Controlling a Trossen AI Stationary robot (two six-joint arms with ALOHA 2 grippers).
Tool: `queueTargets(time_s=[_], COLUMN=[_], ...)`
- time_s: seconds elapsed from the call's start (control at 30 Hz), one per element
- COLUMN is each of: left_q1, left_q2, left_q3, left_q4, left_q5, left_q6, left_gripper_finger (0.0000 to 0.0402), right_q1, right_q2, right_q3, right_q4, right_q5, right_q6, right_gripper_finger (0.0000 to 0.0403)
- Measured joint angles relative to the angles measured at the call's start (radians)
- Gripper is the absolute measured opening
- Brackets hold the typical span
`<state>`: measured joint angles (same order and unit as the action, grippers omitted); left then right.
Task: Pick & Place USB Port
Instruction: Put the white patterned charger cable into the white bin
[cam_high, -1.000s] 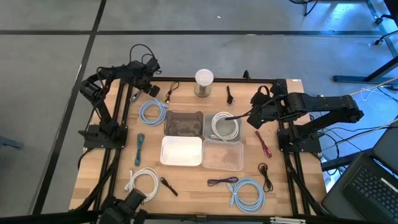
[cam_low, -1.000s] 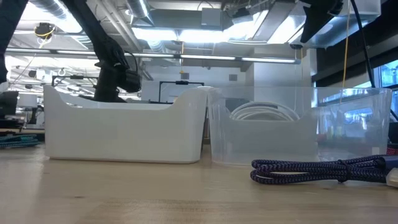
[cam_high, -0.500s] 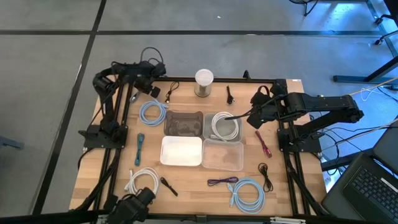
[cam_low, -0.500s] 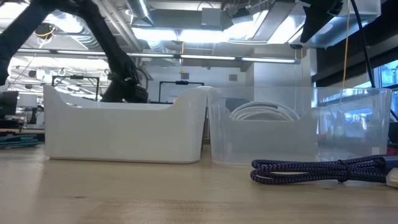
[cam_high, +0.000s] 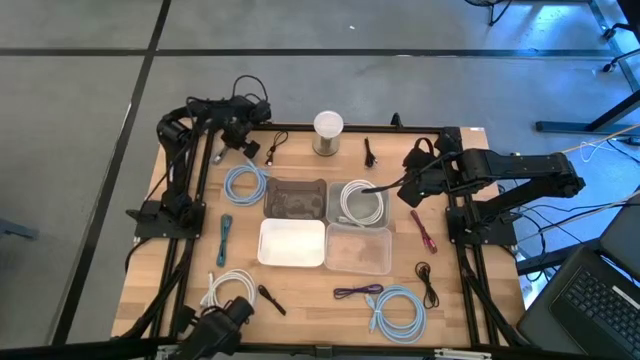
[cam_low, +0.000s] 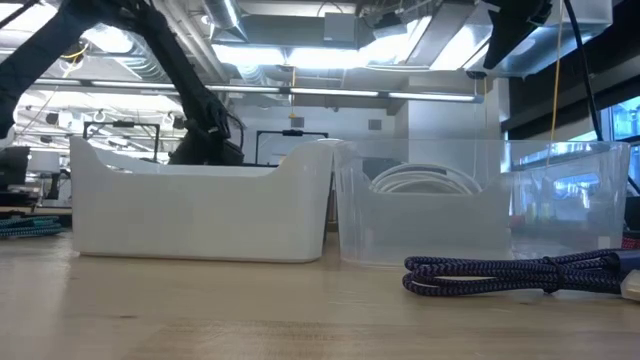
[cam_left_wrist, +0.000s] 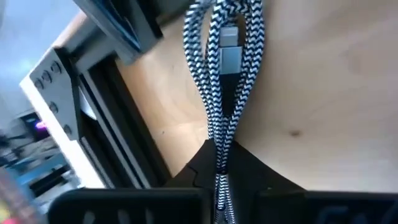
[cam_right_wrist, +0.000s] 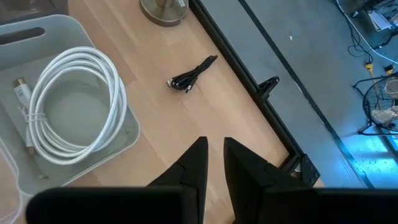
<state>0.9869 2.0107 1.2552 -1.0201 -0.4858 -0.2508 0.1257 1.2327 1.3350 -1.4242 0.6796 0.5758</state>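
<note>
Cable first: a black-and-white braided cable (cam_left_wrist: 221, 93) lies doubled on the table's far left corner, its silver plug showing, and my left gripper (cam_left_wrist: 219, 186) is clenched on its strands. So I judge the pick made, the lift and placing not yet begun. One white cable (cam_high: 361, 201) already lies coiled in a grey bin (cam_high: 340, 219). My right gripper (cam_right_wrist: 213, 163) hangs beside that bin, fingers nearly together, holding nothing. Several cables remain loose about the table (cam_high: 300, 295).
</note>
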Motion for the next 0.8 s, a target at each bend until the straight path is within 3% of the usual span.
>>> queueTargets(time_s=[0.3,0.57,0.8], left_q1=[-0.038,-0.215,-0.461], left_q2=[-0.288,-0.539,-0.652], left_q3=[0.001,0.001,0.002], left_q4=[0.012,0.143,0.108], left_q5=[0.036,0.484,0.695], left_q6=[0.019,0.112,0.281], left_gripper_finger=[0.001,0.001,0.001], right_q1=[0.0,-0.002,-0.006], right_q2=[0.0,0.0,0.0], right_q3=[0.0,0.0,0.0], right_q4=[0.0,0.003,0.007], right_q5=[0.0,0.032,0.034], right_q6=[0.0,0.0,-0.004], right_gripper_finger=[0.0055,0.0055,0.0055])
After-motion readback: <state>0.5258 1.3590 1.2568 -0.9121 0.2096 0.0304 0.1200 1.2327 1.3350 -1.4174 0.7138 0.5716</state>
